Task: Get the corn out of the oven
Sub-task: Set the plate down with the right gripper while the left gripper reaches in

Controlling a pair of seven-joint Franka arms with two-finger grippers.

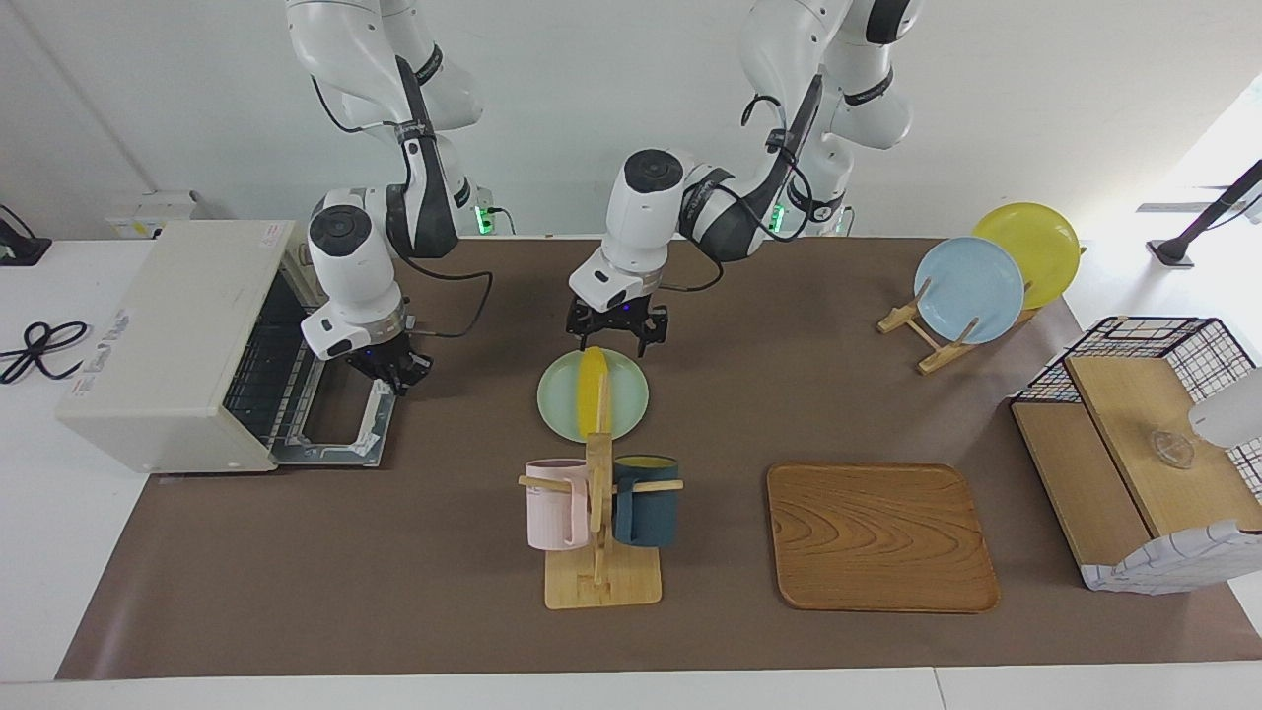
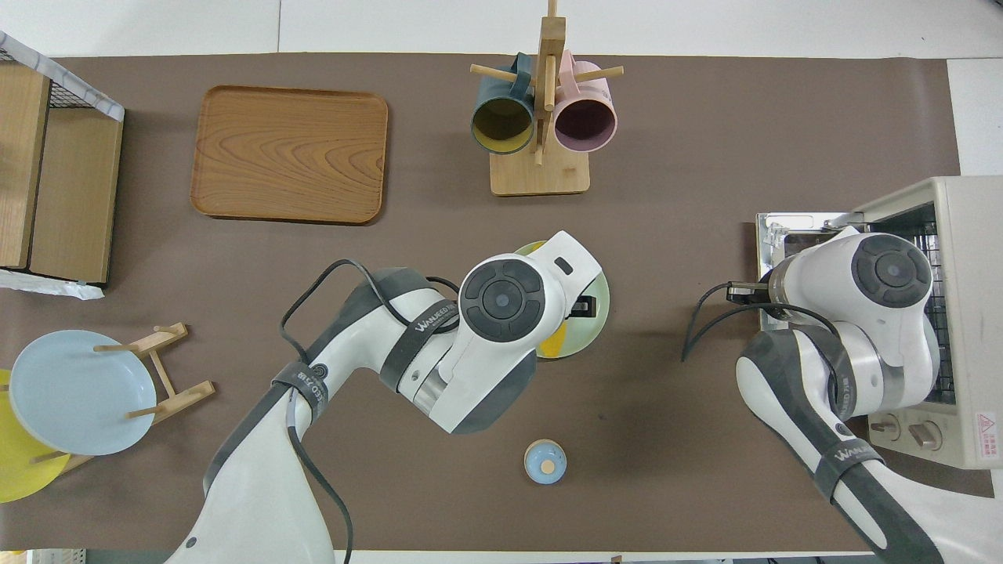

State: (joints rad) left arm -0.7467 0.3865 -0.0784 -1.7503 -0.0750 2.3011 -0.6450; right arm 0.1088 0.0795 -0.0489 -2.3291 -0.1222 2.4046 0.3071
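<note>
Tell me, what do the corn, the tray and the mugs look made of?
The corn looks like smooth plastic: flat, even yellow, no visible kernels. The tray looks like wood, with clear grain rings and a satin finish. The pink mug and dark blue mug look matte, ceramic or plastic; hard to tell.

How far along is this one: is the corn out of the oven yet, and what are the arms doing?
Done: the corn lies on the pale green plate, outside the oven, whose door is folded down. In hand: nothing visibly held; the left gripper hangs open above the middle of the plate, and the right gripper is over the open door. Left: perhaps only pulling both arms back.
</note>
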